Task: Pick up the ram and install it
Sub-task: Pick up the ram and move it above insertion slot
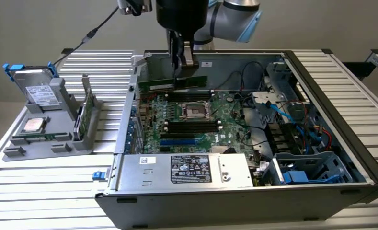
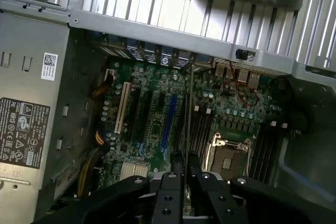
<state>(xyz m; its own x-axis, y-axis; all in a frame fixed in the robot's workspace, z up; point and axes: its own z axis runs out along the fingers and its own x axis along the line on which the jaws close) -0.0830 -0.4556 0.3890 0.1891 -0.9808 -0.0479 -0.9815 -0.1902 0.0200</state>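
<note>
Over the open computer case [image 1: 342, 125] my claw [image 1: 183, 64] hangs fingers down, clamped on the top edge of the ram [image 1: 169, 85]. In the exterior view the ram is a long green stick held level, long edge down, with a pale label on its face. I grip it a little toward the exterior view's right of its middle. It sits above the motherboard [image 1: 205, 125], over the row of black slots [image 1: 189, 96] on the far side of the processor socket [image 1: 194, 110], and it looks clear of them, not pushed in

From the wrist view I see my claw [image 2: 178, 179] with its two dark fingers [image 2: 167, 198] close together on the ram [image 2: 187, 119], which shows edge-on as a thin line running away across the motherboard [image 2: 152, 124]. It lies just beside the processor socket [image 2: 228, 153], along the black slots [image 2: 202, 129] next to it. A blue slot [image 2: 168, 127] and a white slot [image 2: 122, 111] lie further off on the same board

At the near end of the case is the power supply [image 1: 189, 168], its black label facing up. On the worktop [image 1: 48, 187], to the exterior view's left of the case, stands a grey holder [image 1: 64, 98] with a silver chip [image 1: 33, 125] lying flat in it and a green card [image 1: 85, 112] standing on edge
</note>
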